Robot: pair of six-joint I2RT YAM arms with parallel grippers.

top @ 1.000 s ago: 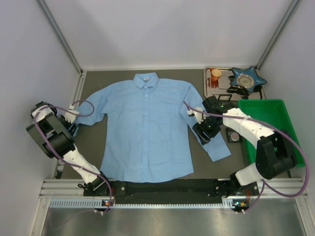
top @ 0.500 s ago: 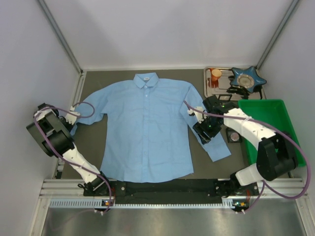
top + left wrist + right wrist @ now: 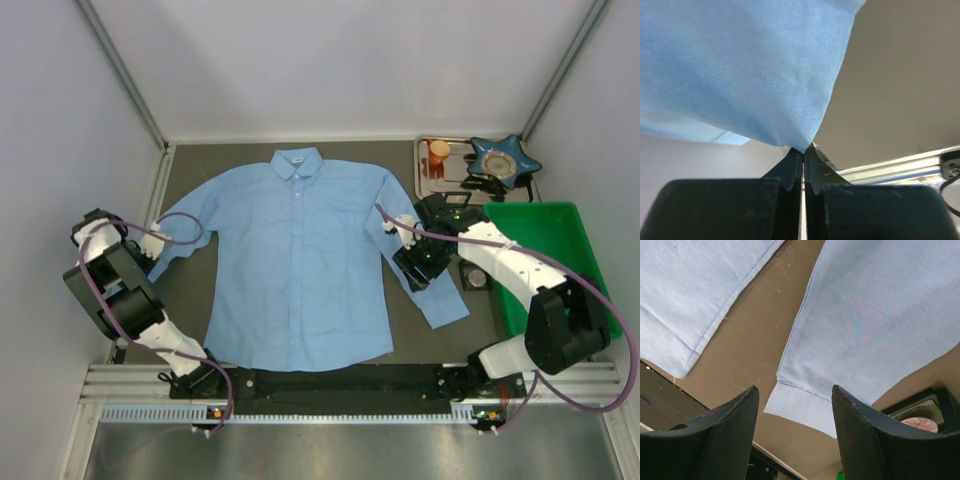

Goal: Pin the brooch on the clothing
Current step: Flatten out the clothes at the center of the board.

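Shirt [image 3: 295, 260] spread flat in the middle of the table [image 3: 240, 160].
Left gripper [image 3: 802, 152] is clamped on the sleeve tip near the left edge; right gripper [image 3: 795, 390] hangs with jaws apart above the other sleeve.

The shirt [image 3: 295, 260] is fine-woven cloth, matt and soft, its thread grain plain up close. The table [image 3: 185, 300] under it is a dull, dark, slightly speckled mat. My left gripper [image 3: 803, 152] and right gripper [image 3: 795, 390] are black plastic, smooth with a faint sheen. At far right the tray [image 3: 422, 170] is shiny metal; the green bin [image 3: 550, 225] beside it is glossy plastic. The near sheet [image 3: 320, 450] looks like brushed metal.
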